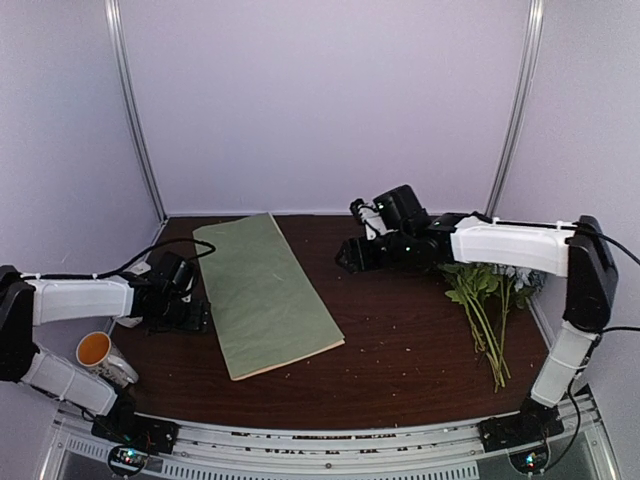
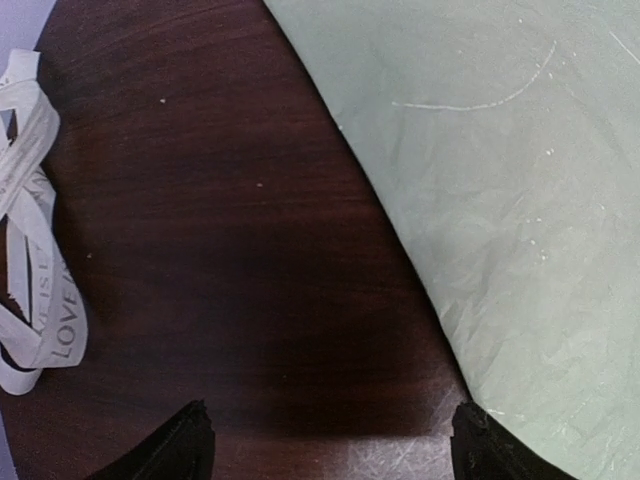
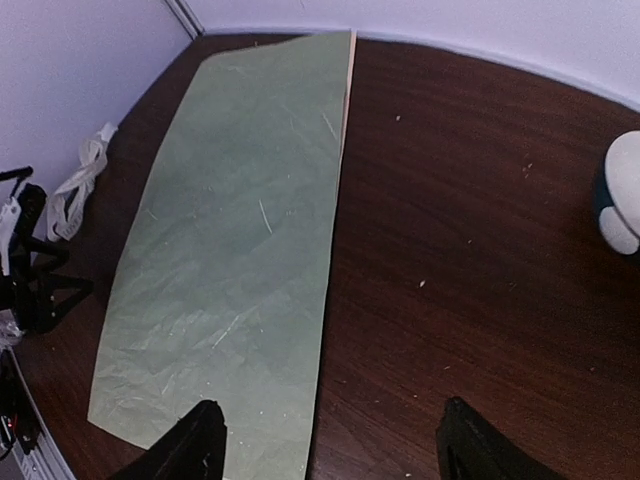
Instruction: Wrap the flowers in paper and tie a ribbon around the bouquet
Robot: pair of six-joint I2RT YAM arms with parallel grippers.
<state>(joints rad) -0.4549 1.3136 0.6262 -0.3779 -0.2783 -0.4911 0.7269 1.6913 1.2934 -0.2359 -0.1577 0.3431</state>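
Paper (image 1: pixel 265 295) lies flat and sage face up, slantwise on the dark wooden table (image 1: pixel 400 350) in the overhead view. The flowers (image 1: pixel 488 300) lie well apart from it at the right, partly under the right arm, stems toward the near edge. The left gripper (image 1: pixel 192 316) sits low just beside the sheet's left edge, and the right gripper (image 1: pixel 352 254) hangs between sheet and flowers. A mug (image 1: pixel 100 355) with an orange-coloured interior sits near the left arm. From the left wrist, the left gripper (image 2: pixel 330 445) stands wide open over bare wood and grasps nothing. The paper (image 2: pixel 520 200) fills the right side, and the ribbon (image 2: pixel 35 250) lies in loose cream loops at the left edge. From the right wrist, the right gripper (image 3: pixel 330 445) is likewise spread and empty above the long edge of the paper (image 3: pixel 240 250). The ribbon (image 3: pixel 80 180) is bunched beyond the sheet, near the wall.
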